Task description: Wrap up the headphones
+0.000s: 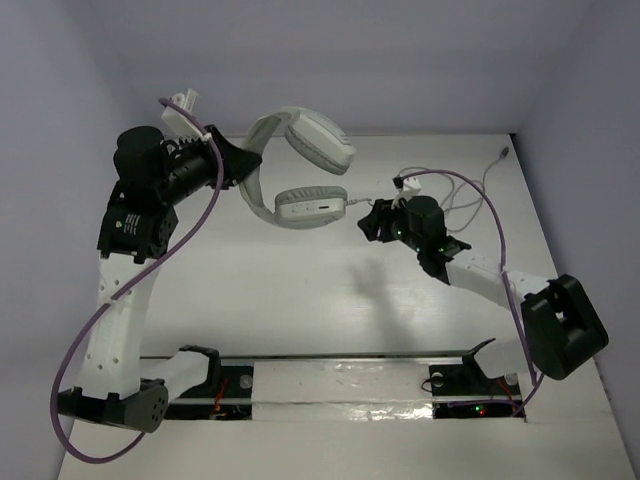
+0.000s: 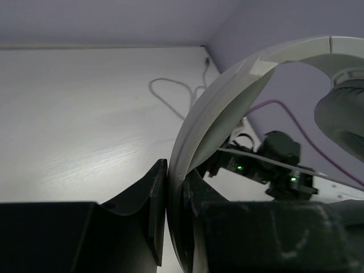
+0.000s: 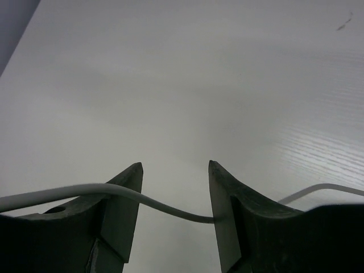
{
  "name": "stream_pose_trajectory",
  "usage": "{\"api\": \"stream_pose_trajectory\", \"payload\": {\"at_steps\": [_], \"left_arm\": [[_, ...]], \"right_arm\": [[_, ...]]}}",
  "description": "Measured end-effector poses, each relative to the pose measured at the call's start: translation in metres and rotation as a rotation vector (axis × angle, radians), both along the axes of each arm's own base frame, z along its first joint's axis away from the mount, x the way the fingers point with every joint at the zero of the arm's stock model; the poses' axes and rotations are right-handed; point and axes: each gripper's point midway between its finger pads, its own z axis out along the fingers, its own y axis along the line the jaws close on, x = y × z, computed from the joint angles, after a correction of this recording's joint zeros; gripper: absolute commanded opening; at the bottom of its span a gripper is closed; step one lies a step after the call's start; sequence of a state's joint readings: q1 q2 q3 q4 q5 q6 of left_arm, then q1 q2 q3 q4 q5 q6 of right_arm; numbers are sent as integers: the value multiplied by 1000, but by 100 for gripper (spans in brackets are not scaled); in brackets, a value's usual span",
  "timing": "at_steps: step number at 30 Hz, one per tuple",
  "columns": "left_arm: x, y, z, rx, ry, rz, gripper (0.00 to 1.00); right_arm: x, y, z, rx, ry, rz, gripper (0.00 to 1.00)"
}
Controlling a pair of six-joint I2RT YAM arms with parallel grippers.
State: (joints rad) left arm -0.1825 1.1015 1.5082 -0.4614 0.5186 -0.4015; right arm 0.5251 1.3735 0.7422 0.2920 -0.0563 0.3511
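Observation:
The white headphones [image 1: 300, 170] hang in the air at the back of the table, held by the headband. My left gripper [image 1: 243, 160] is shut on the headband [image 2: 193, 136], seen between its jaws in the left wrist view. The thin white cord [image 1: 470, 205] runs from the lower ear cup [image 1: 312, 204] to the right and loops on the table toward the back right corner. My right gripper [image 1: 372, 220] is open just right of the lower ear cup; the cord [image 3: 165, 206] crosses between its open fingers [image 3: 128, 187] without being clamped.
Purple cables [image 1: 190, 235] trail along both arms. The cord's plug [image 1: 504, 153] lies near the back right corner of the white table [image 1: 300, 300]. Grey walls [image 1: 60, 120] close the back and sides. A metal rail [image 1: 340, 385] runs along the near edge.

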Motion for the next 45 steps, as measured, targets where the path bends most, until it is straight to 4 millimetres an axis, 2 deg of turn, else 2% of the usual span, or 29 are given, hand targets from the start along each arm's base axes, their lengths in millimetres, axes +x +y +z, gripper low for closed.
{"api": "stream_pose_trajectory", "payload": {"at_steps": [4,7,10,13,16,20,23,28,32,34,37,39,41,45], "left_arm": [[-4,-11,32,-88,-53,-72,0],[-5,-16,46,-135,-74,-109,0],[-6,-18,55,-187,-72,-146,0],[-8,-21,62,-238,-68,-176,0],[-7,-19,64,-258,-59,-171,0],[-1,-19,70,-295,-58,-160,0],[8,-18,71,-348,-51,-132,0],[36,-7,51,-416,5,3,0],[68,15,18,-450,48,197,0],[81,25,-3,-470,84,284,0],[98,39,-33,-470,135,397,0],[108,52,-44,-451,139,479,0],[115,68,-51,-417,121,571,0],[121,102,-59,-327,67,738,0]], "right_arm": [[8,7,-7,19,-5,2,56],[12,10,-18,15,6,11,56],[14,17,-23,26,4,35,56],[17,27,-25,50,-9,76,49],[15,40,-34,84,6,133,47],[5,60,-51,104,51,195,47],[-20,94,-60,104,85,277,46],[-86,154,-58,134,123,446,39],[-130,178,-49,165,154,526,36],[-147,187,-44,178,166,554,30],[-167,195,-44,179,211,571,24],[-179,195,-50,169,256,570,20],[-185,189,-57,148,295,549,12],[-194,167,-63,64,353,480,6]]}}
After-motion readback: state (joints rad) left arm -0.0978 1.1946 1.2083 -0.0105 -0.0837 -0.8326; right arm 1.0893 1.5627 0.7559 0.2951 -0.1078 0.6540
